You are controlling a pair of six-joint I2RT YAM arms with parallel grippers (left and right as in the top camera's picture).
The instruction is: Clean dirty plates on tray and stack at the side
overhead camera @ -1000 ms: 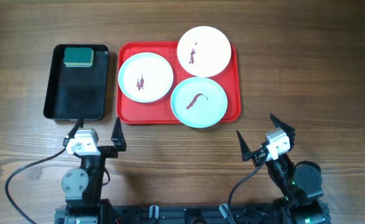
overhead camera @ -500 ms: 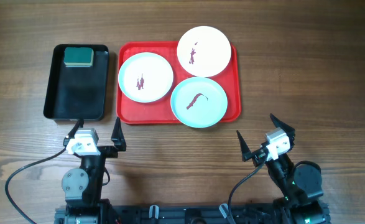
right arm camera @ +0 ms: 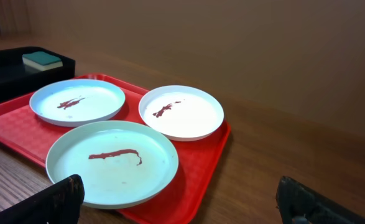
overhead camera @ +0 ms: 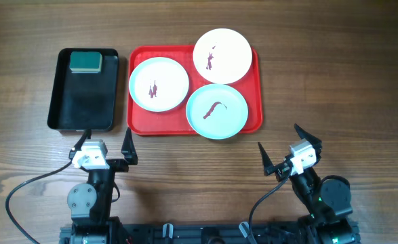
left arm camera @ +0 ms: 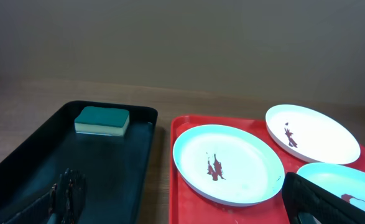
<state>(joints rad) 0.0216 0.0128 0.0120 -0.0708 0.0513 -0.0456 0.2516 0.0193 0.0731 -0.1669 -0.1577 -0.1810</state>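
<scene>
Plates (overhead camera: 158, 83) on tray (overhead camera: 141, 123), wooden table (overhead camera: 334, 81), beige wall (left arm camera: 182, 43).

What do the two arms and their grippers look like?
Both arms are black with round joint housings. The left gripper and right gripper each have a white body and two black pointed fingers. A black cable runs to each.

Table (overhead camera: 199, 159) nr tray (overhead camera: 150, 123) bare; plates (overhead camera: 158, 83) (overhead camera: 222, 55) (overhead camera: 217, 111) crowd tray.

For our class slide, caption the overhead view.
Three smeared plates on the red tray beside a black tray holding a sponge; left gripper and right gripper open.
</scene>
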